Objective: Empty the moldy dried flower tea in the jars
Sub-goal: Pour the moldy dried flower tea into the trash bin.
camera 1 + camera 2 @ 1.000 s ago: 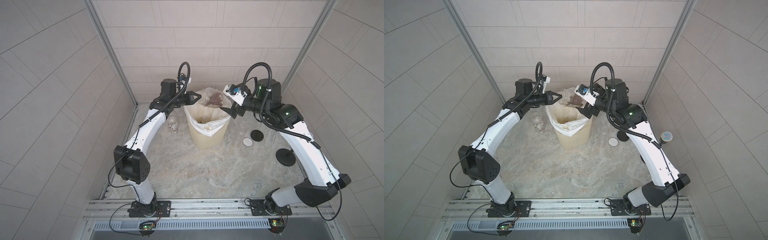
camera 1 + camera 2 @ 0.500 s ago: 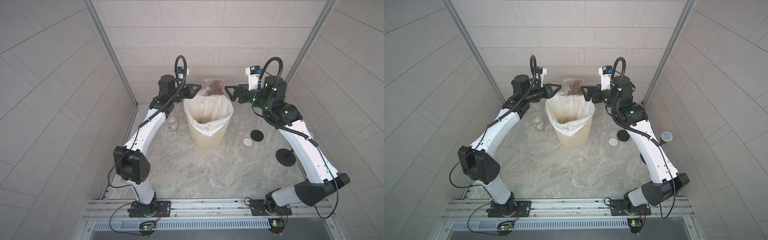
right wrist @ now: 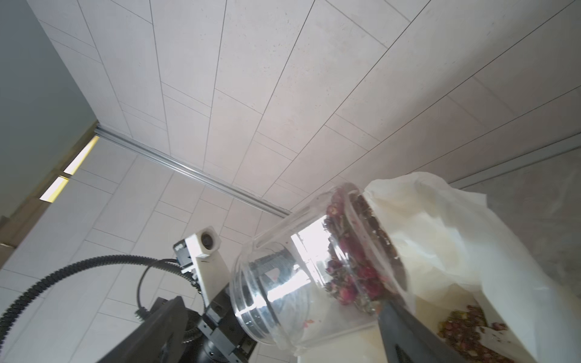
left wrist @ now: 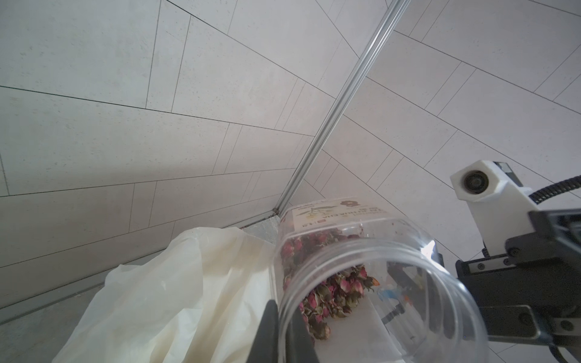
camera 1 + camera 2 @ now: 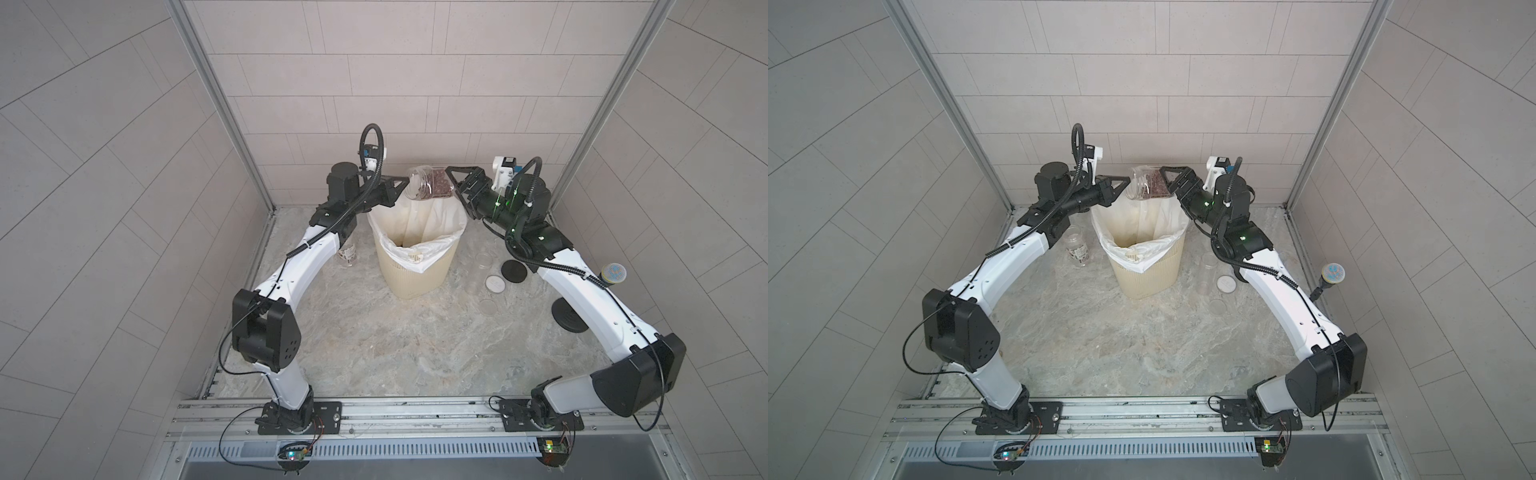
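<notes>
A clear labelled jar (image 5: 424, 187) lies on its side in the air above the back rim of the bin (image 5: 415, 266). The moldy dried flower tea (image 4: 330, 292), reddish buds, lies along its lower wall and toward the base. My left gripper (image 5: 405, 183) is shut on the jar's open rim, one finger inside and one outside. Around the jar's base end, my right gripper (image 5: 451, 185) stands wide open, with a gap at one finger. Two more jars stand on the table: one beside the left arm (image 5: 348, 255), and a slim clear one (image 5: 484, 259) right of the bin.
The cream ribbed bin holds a white liner, and dried buds (image 3: 465, 327) lie in it. A white lid (image 5: 495, 284), a black lid (image 5: 514, 272) and a clear lid (image 5: 487, 306) lie right of the bin. A black stand (image 5: 569, 320) with a blue-topped knob (image 5: 613, 273) stands by the right wall.
Both arms lifted from the bin's mouth. The right gripper came away from the jar, then moved back in round its base. The left gripper kept its hold on the rim.
</notes>
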You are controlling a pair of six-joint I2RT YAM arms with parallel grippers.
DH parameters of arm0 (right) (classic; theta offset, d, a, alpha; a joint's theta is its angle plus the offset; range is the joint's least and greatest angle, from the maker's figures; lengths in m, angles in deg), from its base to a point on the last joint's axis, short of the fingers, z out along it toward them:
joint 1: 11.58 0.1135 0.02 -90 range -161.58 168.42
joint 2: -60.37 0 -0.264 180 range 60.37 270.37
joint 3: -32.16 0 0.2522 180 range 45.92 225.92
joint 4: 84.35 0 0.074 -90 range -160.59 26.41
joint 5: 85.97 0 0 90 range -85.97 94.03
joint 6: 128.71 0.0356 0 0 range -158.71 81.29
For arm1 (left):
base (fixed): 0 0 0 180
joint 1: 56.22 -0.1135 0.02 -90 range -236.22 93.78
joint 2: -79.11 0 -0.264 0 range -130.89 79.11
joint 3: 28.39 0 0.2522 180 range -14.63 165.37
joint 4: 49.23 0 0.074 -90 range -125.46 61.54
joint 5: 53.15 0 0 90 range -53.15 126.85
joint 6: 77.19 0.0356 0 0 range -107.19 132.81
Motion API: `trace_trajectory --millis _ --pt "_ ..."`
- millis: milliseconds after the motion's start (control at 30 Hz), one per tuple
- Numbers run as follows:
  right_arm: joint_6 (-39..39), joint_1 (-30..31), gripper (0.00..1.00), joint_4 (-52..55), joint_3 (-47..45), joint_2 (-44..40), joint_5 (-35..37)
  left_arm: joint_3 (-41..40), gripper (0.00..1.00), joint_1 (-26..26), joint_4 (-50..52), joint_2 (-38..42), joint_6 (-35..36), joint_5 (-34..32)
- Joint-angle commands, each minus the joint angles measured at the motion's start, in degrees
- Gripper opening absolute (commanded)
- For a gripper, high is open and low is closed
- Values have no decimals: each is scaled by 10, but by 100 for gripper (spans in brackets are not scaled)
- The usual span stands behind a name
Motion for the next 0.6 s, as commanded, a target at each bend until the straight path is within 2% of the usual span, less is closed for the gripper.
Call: trace_trajectory --millis 0,100,267,567 --pt "101 4 99 -80 -8 16 -23 -11 0 8 -64 34 32 -19" --pt "119 6 98 -91 -7 20 -31 -22 0 15 -67 40 61 -43" --pt "99 6 98 -59 -20 0 -7 -36 0 15 -72 55 85 -80" --pt "110 12 98 -77 -11 8 -19 -36 0 15 -105 50 85 -80"
